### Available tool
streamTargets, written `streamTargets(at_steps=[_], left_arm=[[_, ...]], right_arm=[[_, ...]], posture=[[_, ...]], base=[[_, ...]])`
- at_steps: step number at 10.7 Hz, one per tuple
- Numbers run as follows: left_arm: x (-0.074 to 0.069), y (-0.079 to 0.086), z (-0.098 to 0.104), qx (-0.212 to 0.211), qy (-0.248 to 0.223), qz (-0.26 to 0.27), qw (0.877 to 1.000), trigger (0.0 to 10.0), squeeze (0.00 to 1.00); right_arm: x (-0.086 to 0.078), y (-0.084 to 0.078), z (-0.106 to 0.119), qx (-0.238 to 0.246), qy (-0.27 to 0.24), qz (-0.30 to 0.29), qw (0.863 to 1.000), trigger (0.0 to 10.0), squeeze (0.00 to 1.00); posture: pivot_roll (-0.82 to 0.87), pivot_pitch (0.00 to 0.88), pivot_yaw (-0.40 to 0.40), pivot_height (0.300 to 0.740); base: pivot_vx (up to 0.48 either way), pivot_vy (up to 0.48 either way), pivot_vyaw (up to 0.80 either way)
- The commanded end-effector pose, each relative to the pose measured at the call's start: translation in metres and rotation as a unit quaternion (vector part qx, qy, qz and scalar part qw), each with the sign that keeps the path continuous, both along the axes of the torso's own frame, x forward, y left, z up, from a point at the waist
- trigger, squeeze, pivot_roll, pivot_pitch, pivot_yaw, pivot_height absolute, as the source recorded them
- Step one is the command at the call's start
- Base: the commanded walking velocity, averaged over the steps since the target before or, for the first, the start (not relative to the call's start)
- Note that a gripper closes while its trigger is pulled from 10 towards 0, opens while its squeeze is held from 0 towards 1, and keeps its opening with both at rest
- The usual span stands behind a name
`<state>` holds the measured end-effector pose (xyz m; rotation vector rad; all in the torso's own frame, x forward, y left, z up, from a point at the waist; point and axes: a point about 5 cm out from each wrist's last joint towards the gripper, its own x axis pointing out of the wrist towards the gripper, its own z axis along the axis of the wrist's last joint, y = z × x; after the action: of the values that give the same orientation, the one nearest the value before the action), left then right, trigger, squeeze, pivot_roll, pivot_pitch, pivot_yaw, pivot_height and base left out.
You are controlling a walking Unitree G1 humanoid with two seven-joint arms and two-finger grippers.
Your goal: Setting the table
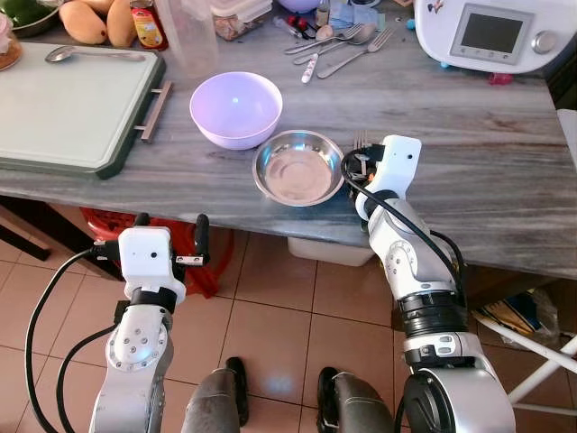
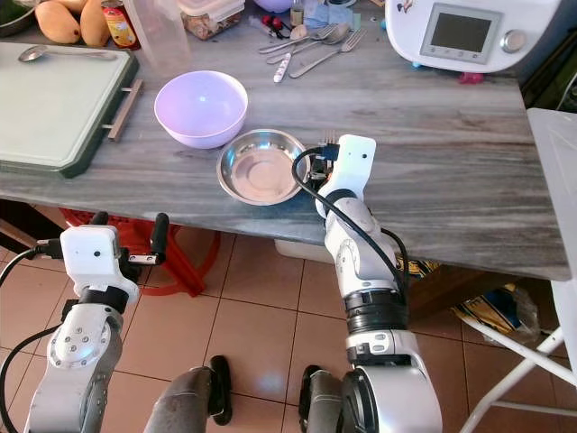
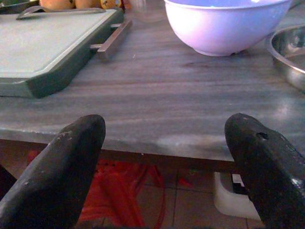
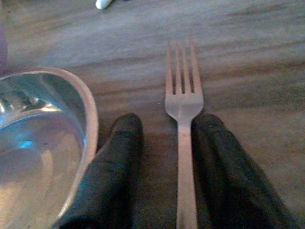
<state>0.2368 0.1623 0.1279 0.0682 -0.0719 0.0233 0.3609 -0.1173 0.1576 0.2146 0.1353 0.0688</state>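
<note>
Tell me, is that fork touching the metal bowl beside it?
Apart. In the right wrist view, a black finger and a strip of tabletop lie between the fork and the steel bowl's rim.

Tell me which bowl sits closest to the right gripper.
The steel bowl, just left of the right gripper and its fork; the lavender bowl sits farther back-left.

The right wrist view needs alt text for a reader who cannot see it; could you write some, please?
A fork lies on the grey table, its handle between the right tool's two open black fingers, tines pointing away. A steel bowl sits beside it.
</note>
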Motion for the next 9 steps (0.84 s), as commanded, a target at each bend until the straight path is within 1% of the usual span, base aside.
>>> streamTargets(at_steps=[1,4,5,6,7,8,9], left_arm=[[-0.002,0.001,-0.003,0.002,0.006,-0.001,1.000,10.0,0.00],[-0.001,-0.001,-0.002,-0.001,0.004,-0.003,1.000,10.0,0.00],[-0.001,-0.001,-0.001,-0.002,0.003,-0.003,1.000,10.0,0.00],[0.000,-0.002,-0.001,-0.004,0.000,-0.004,1.000,10.0,0.00],[0.000,-0.003,0.000,-0.006,-0.002,-0.006,1.000,10.0,0.00],[0.000,-0.003,0.000,-0.008,-0.003,-0.007,1.000,10.0,0.00],[0.000,-0.003,-0.001,-0.010,-0.002,-0.007,1.000,10.0,0.00]], right_arm=[[-0.008,-0.013,-0.033,-0.004,0.070,-0.023,0.997,10.0,1.00],[-0.011,-0.021,-0.030,-0.012,0.058,-0.041,0.997,10.0,1.00],[-0.012,-0.024,-0.027,-0.010,0.042,-0.048,0.998,10.0,1.00],[-0.015,-0.029,-0.021,-0.014,0.014,-0.061,0.998,10.0,1.00],[-0.016,-0.034,-0.020,-0.010,-0.001,-0.075,0.997,10.0,1.00],[-0.018,-0.036,-0.017,-0.003,-0.016,-0.084,0.996,10.0,1.00],[-0.019,-0.036,-0.010,-0.008,-0.044,-0.084,0.995,10.0,1.00]], posture=[[0.02,0.266,0.005,0.740],[0.02,0.264,0.003,0.740],[0.02,0.264,0.002,0.740],[0.01,0.262,0.003,0.740],[0.01,0.259,0.002,0.740],[0.01,0.255,0.002,0.740],[0.01,0.255,0.002,0.740]], base=[[0.000,0.000,0.00],[0.000,0.000,0.00],[0.000,0.000,0.00],[0.000,0.000,0.00],[0.000,0.000,0.00],[0.000,0.000,0.00],[0.000,0.000,0.00]])
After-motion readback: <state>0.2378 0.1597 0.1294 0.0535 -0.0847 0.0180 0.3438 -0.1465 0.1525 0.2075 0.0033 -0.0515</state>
